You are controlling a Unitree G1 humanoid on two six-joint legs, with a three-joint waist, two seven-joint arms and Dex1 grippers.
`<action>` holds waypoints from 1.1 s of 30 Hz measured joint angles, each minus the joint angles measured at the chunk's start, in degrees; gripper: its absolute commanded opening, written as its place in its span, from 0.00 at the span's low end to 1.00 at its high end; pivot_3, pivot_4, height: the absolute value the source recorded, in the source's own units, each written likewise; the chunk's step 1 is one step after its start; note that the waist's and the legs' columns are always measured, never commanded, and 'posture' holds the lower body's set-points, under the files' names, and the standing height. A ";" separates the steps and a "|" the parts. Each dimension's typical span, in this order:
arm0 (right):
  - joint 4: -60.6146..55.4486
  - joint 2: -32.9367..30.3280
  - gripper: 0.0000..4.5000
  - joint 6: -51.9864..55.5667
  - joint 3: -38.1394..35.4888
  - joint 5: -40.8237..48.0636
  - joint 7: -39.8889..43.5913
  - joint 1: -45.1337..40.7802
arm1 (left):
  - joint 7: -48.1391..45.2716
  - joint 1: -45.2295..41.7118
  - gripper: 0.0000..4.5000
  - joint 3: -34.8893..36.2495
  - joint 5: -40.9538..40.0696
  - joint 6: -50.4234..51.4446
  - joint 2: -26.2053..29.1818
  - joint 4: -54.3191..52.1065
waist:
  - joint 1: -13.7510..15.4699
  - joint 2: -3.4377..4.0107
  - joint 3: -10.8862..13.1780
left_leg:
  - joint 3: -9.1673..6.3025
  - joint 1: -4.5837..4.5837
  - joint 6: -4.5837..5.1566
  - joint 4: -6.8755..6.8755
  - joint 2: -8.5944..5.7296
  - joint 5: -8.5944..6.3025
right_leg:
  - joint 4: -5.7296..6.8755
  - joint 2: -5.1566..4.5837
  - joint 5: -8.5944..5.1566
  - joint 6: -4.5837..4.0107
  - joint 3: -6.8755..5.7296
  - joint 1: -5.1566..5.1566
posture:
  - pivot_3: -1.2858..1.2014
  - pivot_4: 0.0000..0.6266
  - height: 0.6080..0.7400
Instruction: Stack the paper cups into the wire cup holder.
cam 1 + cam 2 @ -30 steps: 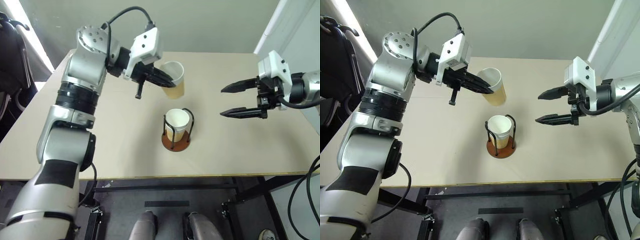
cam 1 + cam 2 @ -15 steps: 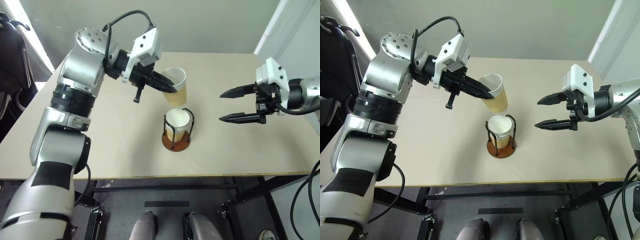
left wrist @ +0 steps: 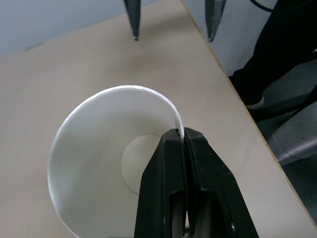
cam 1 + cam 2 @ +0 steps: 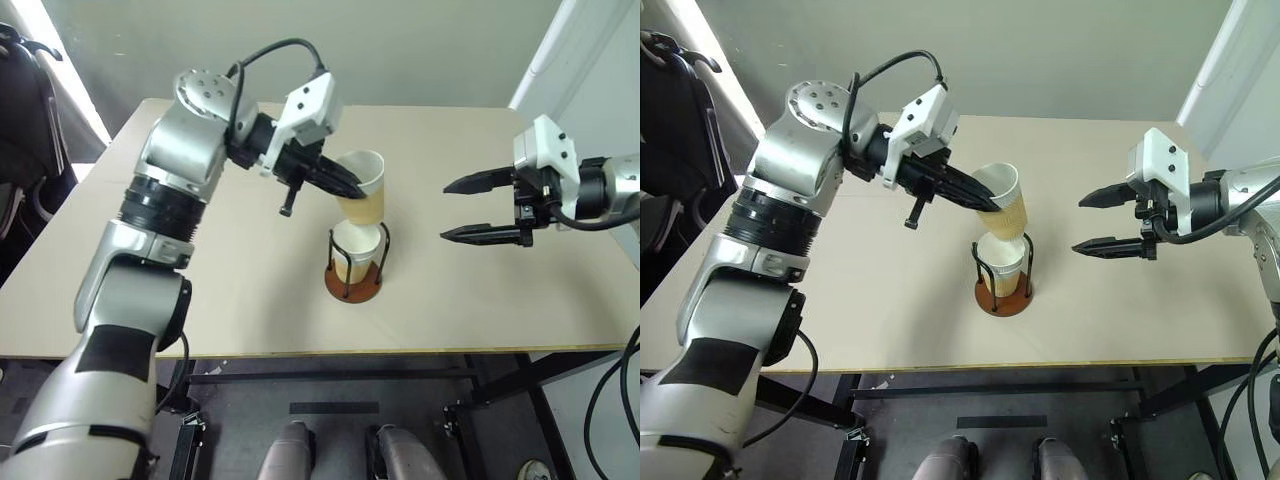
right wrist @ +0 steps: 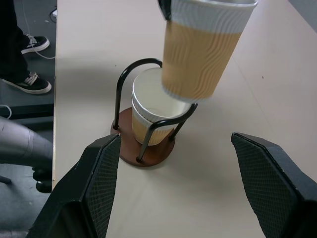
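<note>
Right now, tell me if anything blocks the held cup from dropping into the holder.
Nothing visible does. The held paper cup, pinched at its rim by the left gripper, hangs just above the nested cups in the wire cup holder.

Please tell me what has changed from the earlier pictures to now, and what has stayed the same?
The left gripper, still shut on the rim of a paper cup, carried it from behind the wire cup holder to just above it, over the cups already stacked inside. Nothing was let go. The right gripper stayed open and in place at the side; the holder and its cups did not move.
</note>
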 measured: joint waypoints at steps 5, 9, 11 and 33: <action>-0.10 -0.60 0.80 0.00 -0.03 0.03 -0.21 0.27 | 0.00 0.31 0.00 -0.20 0.28 -0.02 0.09 -0.40 | 0.01 0.00 0.00 | 0.00 0.01 0.00 0.00 0.00 0.00 | -0.01 0.01 0.00 0.01 0.00 0.02 | 0.52 0.24 1.00; -0.19 -0.69 0.80 0.00 -0.07 0.08 -0.32 0.37 | -0.01 0.32 0.00 -1.02 0.26 -0.05 0.49 -0.53 | 0.04 0.00 0.00 | 0.00 0.01 0.01 0.01 0.00 0.00 | -0.02 0.00 0.01 0.02 0.00 0.03 | 0.52 0.24 1.00; -0.19 -0.72 0.80 0.00 -0.10 0.10 -0.39 0.43 | -0.01 0.32 0.00 -1.30 0.19 -0.04 0.63 -0.66 | 0.05 0.00 0.00 | 0.00 0.01 0.01 0.01 0.00 0.00 | -0.02 0.00 0.01 0.02 0.00 0.03 | 0.52 0.24 1.00; -0.38 -0.78 0.80 0.00 -0.32 0.11 -0.62 1.06 | -0.03 3.33 0.00 -2.95 -0.61 0.04 1.68 -2.62 | 0.09 0.00 0.00 | 0.00 0.04 0.01 0.01 0.00 0.00 | -0.04 0.00 0.02 0.03 0.00 0.07 | 0.52 0.24 1.00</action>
